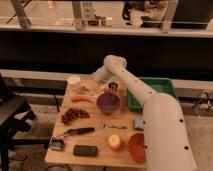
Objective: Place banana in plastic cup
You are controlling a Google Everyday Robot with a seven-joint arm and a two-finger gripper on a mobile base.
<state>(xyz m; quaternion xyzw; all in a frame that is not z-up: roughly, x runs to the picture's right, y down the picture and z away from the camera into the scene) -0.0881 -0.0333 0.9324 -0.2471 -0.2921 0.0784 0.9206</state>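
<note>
Gripper (95,83) near white cup (74,82), table (96,141) far edge.

The claw (93,83) hangs over the wooden counter (97,117) at its far edge, hemmed between a white cylindrical cup (74,82) and a small shiny metal cup (113,86). A purple bowl (107,103) and an orange carrot (80,98) crowd its near side. Bare wood opens mid-counter.

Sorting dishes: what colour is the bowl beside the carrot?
Purple bowl, camera view; claw is behind it, near the white cup.
</note>
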